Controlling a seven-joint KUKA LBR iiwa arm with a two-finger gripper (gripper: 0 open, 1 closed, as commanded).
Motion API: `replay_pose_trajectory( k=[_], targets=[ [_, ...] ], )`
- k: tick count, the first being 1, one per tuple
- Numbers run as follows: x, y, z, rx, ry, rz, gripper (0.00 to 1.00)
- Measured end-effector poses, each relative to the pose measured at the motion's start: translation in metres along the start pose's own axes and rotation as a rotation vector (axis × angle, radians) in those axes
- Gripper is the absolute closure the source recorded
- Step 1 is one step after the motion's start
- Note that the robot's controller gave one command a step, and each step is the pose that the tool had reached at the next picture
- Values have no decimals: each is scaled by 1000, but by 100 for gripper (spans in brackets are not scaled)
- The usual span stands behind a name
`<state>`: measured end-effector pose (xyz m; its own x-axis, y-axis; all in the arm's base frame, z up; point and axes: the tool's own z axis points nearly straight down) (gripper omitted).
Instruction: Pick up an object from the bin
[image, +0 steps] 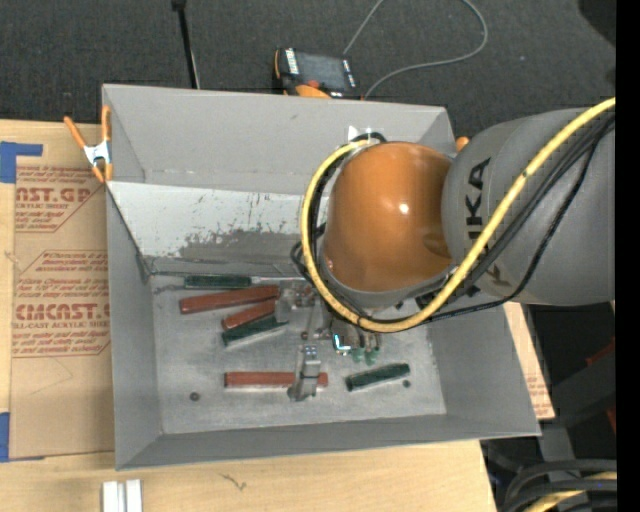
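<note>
lying near bin (135, 380) front wall: red stick (255, 380). gripper (308, 382) low at its right end; jaw state cannot tell. green stick (378, 376) right of red stick, past gripper. other sticks (235, 305), red and green, behind red stick, apart.

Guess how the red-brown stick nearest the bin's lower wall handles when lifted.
The red-brown stick looks flat and straight, so probably stiff and unlikely to roll. Thin, so likely light. The gripper is at its right end; lifted there, it may tilt.
</note>
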<state>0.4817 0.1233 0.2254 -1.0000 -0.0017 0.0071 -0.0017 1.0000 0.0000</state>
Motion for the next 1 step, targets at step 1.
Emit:
replay_pose_trajectory(
  k=[1],
  targets=[
    [-3, -17, 159, -1, -7, 6, 0]
  ],
)
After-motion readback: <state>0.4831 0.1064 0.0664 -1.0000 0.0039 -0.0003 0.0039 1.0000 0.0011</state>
